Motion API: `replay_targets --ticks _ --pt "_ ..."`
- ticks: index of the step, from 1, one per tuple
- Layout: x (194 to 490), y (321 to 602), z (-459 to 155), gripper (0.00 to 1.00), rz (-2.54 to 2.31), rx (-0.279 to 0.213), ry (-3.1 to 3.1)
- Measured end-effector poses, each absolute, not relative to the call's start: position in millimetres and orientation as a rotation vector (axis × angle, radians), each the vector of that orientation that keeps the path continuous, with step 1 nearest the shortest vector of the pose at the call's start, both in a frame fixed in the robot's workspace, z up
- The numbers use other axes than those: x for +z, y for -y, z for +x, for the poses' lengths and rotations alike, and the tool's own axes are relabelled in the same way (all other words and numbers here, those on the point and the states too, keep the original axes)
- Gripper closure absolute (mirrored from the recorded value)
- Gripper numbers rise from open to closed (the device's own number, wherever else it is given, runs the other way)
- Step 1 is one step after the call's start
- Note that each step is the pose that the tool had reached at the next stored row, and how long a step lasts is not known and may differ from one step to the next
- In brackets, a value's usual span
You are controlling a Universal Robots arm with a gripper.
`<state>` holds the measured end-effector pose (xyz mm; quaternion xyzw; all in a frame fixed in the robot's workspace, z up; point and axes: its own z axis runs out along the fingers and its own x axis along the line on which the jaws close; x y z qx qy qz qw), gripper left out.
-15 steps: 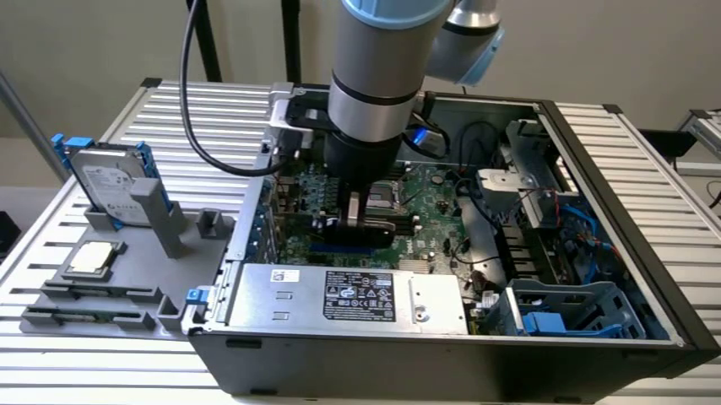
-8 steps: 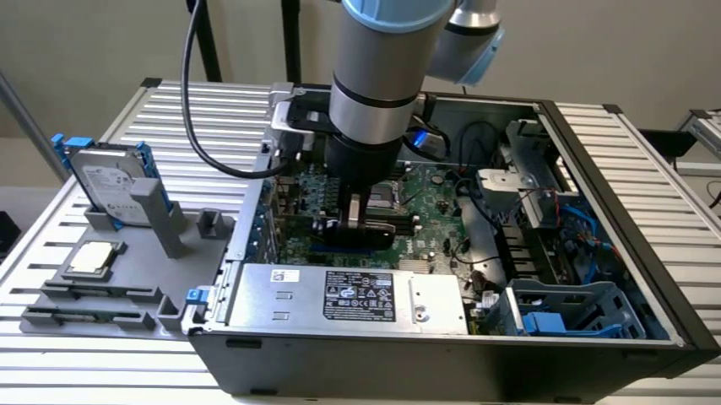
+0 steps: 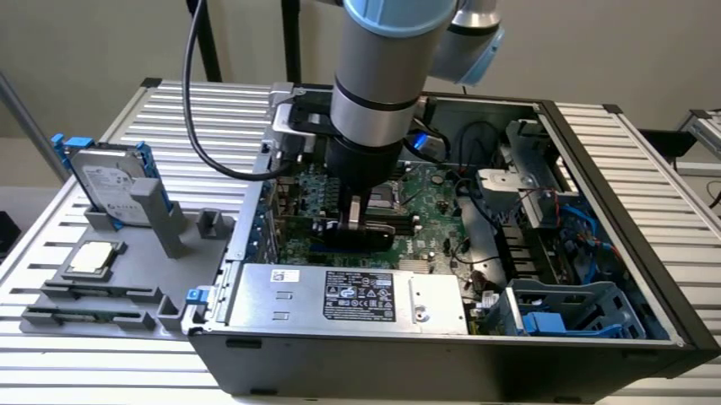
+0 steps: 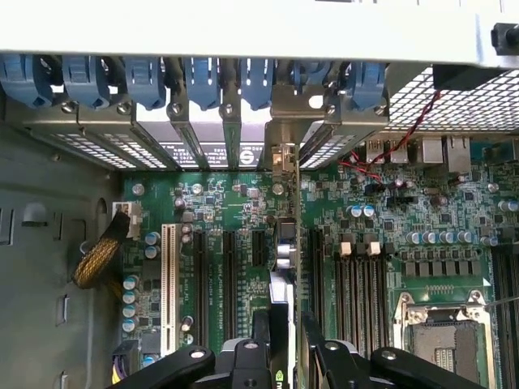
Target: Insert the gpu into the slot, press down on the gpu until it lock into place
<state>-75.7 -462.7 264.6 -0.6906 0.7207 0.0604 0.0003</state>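
A slatted metal table (image 3: 90,371) is recorded. An open PC case (image 3: 451,359) and a grey fixture (image 3: 192,270) are set on it, the fixture toward the exterior view's left.

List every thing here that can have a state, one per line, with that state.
gripper: shut on the graphics card.
graphics card: held upright on edge over the motherboard; cannot tell if it is locked in.
computer case: lying on its side, open.
hard drive: standing upright in the gray rack.
processor chip: lying flat on the same rack.
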Motion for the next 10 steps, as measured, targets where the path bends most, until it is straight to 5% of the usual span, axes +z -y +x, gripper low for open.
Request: replay_targets --ticks 10 --pt "262.3 462.2 -73.8 0.74 -2.174 0.196 -2.264"
